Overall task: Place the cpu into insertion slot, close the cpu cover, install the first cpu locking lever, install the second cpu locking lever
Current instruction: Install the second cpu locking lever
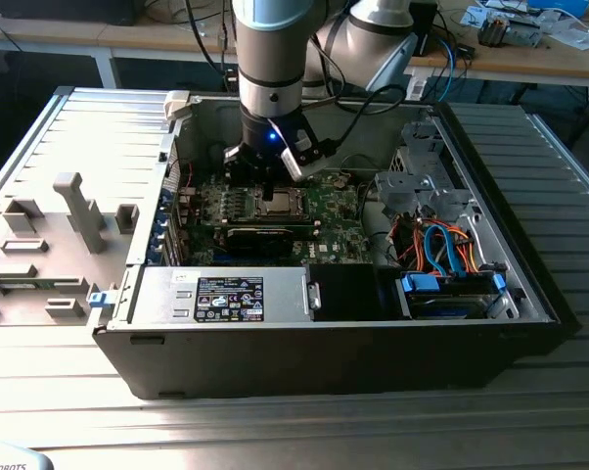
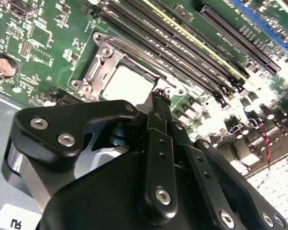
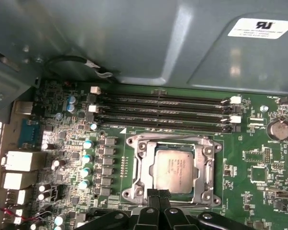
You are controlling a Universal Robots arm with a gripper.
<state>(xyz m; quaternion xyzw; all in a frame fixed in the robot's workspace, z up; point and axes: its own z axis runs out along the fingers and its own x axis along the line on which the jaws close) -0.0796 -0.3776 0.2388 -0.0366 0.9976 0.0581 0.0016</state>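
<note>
The cpu (image 3: pixel 173 168) lies flat in the insertion slot (image 3: pixel 134 165) of the green motherboard (image 3: pixel 259 177), its silver-grey top showing. The cpu cover (image 3: pixel 208 167) lies down around it as a silvery frame. A thin wire lever (image 3: pixel 172 138) runs along the socket's edge beside the memory slots. My gripper (image 3: pixel 158 195) hangs just above the socket's opposite edge, fingers together, nothing seen between them. In the second wrist view the gripper (image 2: pixel 160 98) tip sits at the rim next to the cpu (image 2: pixel 127 86). In the exterior view the gripper (image 1: pixel 265 184) is low over the cpu (image 1: pixel 276 204).
The board sits inside an open computer case (image 1: pixel 324 362). Parallel memory slots (image 3: pixel 163 112) lie close to the socket. A long black card (image 1: pixel 265 236) lies on its other side, and a drive cage with blue and orange cables (image 1: pixel 441 245) stands at the exterior view's right.
</note>
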